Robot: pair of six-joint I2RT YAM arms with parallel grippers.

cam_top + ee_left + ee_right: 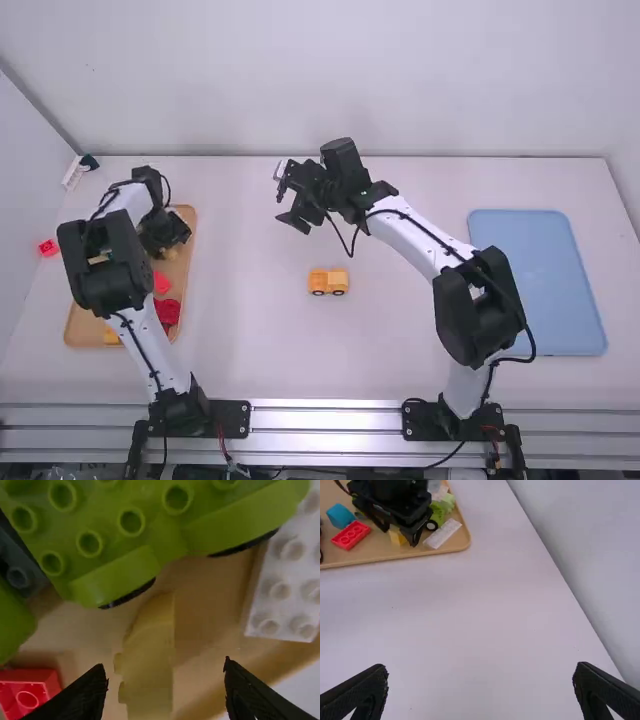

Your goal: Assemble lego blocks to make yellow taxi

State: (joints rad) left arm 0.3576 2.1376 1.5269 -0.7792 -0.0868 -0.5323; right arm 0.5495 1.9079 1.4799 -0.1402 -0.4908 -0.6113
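Yellow wheeled plastic-block taxi [328, 281] stands complete-looking; my left gripper [173, 246] spreads over a yellow plastic block [150, 667], my right gripper [280, 196] parted wide.

From above and behind the two arms, the high view is facing forward and down from well back, taking in the table [250, 350], the far wall [250, 80], the tan tray [187, 275] on the left and the blue tray [540, 280] on the right. The left wrist view is looking down into the tan tray from very close, its blocks [110, 525] filling much of the frame. The right wrist view is facing left across the table from farther off, catching the far wall. Both wrist views are sharing the tan tray's far part, including the white block [282, 590] and yellow block [150, 675].
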